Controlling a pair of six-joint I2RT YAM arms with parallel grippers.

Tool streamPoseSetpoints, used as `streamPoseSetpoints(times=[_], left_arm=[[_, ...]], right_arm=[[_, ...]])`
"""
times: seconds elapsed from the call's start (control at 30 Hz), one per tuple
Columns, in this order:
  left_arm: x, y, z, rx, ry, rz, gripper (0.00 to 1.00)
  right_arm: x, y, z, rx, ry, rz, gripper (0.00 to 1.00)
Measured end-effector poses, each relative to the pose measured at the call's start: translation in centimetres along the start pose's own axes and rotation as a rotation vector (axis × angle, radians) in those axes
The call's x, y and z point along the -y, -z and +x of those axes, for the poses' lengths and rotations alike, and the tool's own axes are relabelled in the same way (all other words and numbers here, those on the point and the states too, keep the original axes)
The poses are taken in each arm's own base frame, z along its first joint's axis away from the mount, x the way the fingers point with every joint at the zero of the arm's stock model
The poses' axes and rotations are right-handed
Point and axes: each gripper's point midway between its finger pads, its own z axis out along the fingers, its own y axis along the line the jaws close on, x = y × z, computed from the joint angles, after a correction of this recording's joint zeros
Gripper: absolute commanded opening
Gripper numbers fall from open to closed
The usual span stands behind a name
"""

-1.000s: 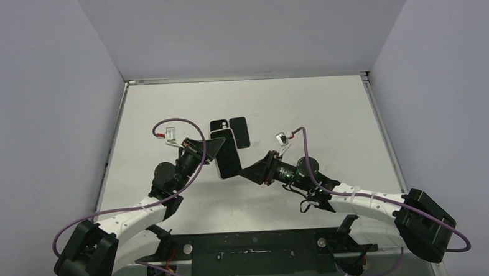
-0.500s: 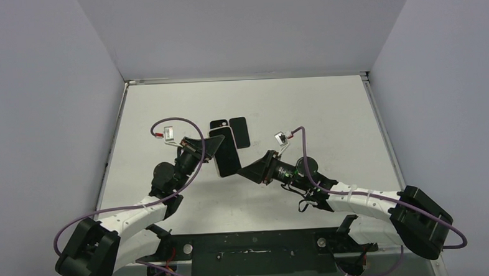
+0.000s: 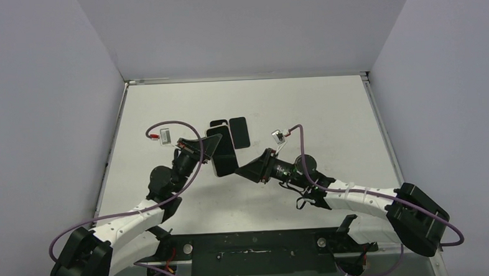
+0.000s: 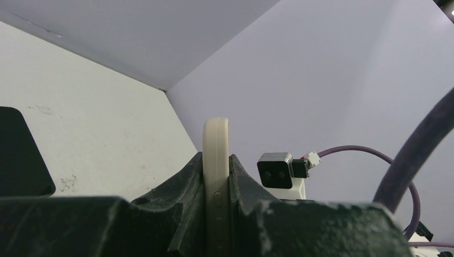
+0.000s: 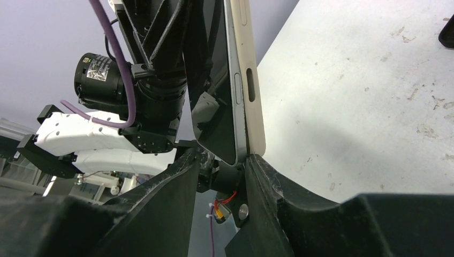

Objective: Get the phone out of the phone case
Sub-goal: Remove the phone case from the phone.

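A phone with a black screen (image 3: 225, 157) sits in a cream case and is held screen up, tilted, above the table's middle. My left gripper (image 3: 209, 149) is shut on it from the left. In the left wrist view the cream case edge (image 4: 216, 144) stands clamped between the left gripper's (image 4: 216, 184) fingers. My right gripper (image 3: 241, 171) is at the phone's lower right corner. In the right wrist view the right gripper (image 5: 222, 159) is open. The phone's silver-edged corner (image 5: 217, 107) lies between the jaws, and the cream case (image 5: 251, 101) rests against the right finger (image 5: 278, 198).
Two black phones lie flat on the table just beyond the held one, one at the left (image 3: 216, 123) and one at the right (image 3: 239, 132). One shows in the left wrist view (image 4: 21, 155). Grey walls enclose the table (image 3: 328, 115).
Both grippers and the held phone have risen slightly. The left grip is unchanged, and the right gripper stays at the phone's corner.
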Motion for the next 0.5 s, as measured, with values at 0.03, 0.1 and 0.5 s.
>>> streamPoseSetpoints(times=[0.03, 0.1, 0.5], left_arm=[[0.21, 0.08, -0.1, 0.006, -0.017, 0.003, 0.0], [0.54, 0.23, -0.15, 0.012, -0.042, 0.006, 0.0], [-0.08, 0.12, 0.22, 0.026, 0.024, -0.021, 0.0]], right_arm=[[-0.05, -0.09, -0.03, -0.001, 0.001, -0.003, 0.37], [-0.06, -0.13, 0.0, -0.008, 0.003, -0.01, 0.37], [0.57, -0.42, 0.48, -0.044, 0.039, -0.034, 0.39]])
